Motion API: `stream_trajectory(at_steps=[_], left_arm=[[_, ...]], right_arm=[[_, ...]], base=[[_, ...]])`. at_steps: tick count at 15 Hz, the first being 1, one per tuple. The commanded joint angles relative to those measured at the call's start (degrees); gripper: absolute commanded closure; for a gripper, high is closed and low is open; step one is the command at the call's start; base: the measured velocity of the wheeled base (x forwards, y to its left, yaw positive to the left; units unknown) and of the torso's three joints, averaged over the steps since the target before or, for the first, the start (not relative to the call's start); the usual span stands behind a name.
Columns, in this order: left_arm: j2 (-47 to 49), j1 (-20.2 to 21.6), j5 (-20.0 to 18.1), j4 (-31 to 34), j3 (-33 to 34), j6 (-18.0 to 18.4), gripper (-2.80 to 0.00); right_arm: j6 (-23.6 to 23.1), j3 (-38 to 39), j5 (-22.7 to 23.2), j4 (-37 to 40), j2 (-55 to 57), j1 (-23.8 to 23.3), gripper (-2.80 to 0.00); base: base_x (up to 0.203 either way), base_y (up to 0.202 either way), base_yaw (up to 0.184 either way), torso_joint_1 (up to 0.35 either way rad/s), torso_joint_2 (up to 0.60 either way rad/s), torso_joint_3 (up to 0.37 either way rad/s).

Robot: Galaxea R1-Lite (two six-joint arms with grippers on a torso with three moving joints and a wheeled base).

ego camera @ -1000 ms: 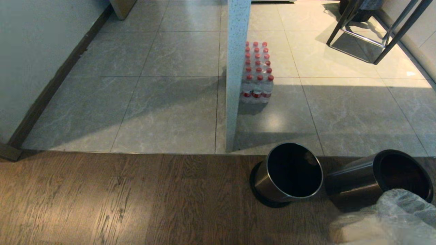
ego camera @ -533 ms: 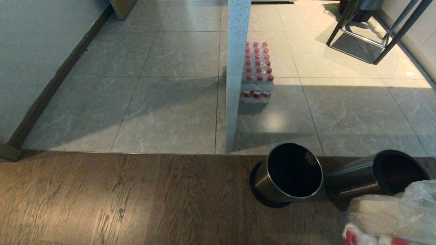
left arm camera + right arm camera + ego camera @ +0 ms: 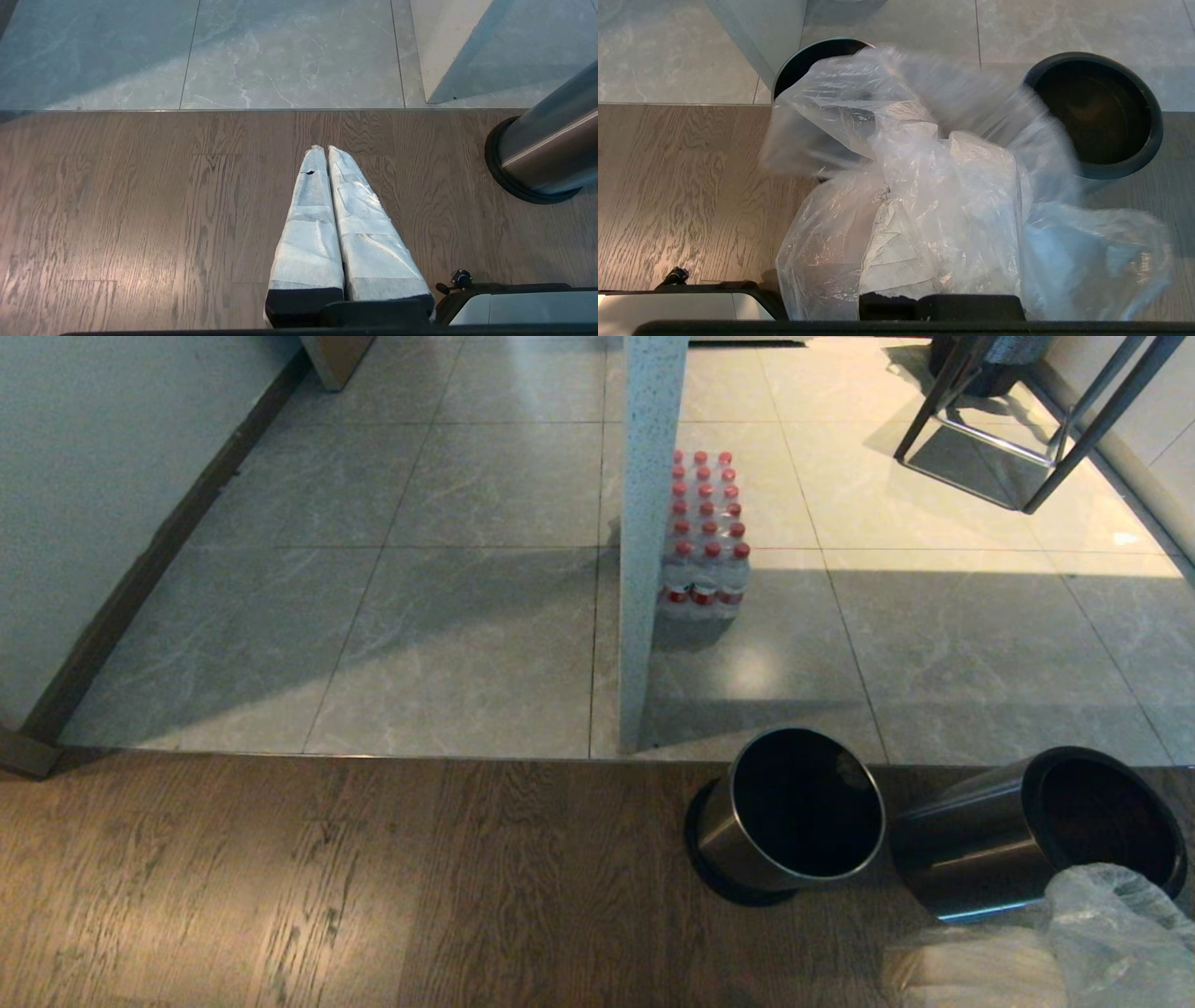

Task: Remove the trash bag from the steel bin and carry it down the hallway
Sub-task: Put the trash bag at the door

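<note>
Trash bag [image 3: 924, 200] out of steel bin [image 3: 1036, 831], bunched over right claw [image 3: 941, 298], clamped shut on its plastic. Bag hangs on robot's right; tiled hallway [image 3: 467, 616] straight ahead. Left claw [image 3: 327, 154] pressed closed, empty, over wood floor [image 3: 140, 210].

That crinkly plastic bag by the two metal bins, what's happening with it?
The robot's right gripper is shut on the crinkled clear plastic trash bag, holding it out of the bins above the brown wood-plank floor. Both round brushed-steel bins look dark and empty inside: both stand upright. The left gripper hangs shut and idle. The grey tiled hallway lies ahead.
</note>
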Motion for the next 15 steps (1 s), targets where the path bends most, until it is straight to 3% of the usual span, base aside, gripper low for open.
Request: stream_trajectory(at_steps=[1,9,15], left_arm=[[0.0,0.0,0.0,0.02,0.0,-0.01,0.0],[-0.09,0.0,0.0,-0.07,0.0,0.17,0.0],[0.0,0.0,0.0,-0.07,0.0,-0.19,0.0]], right_arm=[[-0.01,0.14,-0.02,-0.02,0.2,0.0,0.0],[-0.01,0.14,-0.02,-0.02,0.2,0.0,0.0],[-0.01,0.14,-0.02,-0.02,0.2,0.0,0.0]], base=[[0.0,0.0,0.0,0.0,0.0,0.0],[0.0,0.0,0.0,0.0,0.0,0.0],[0.0,0.0,0.0,0.004,0.0,0.16]])
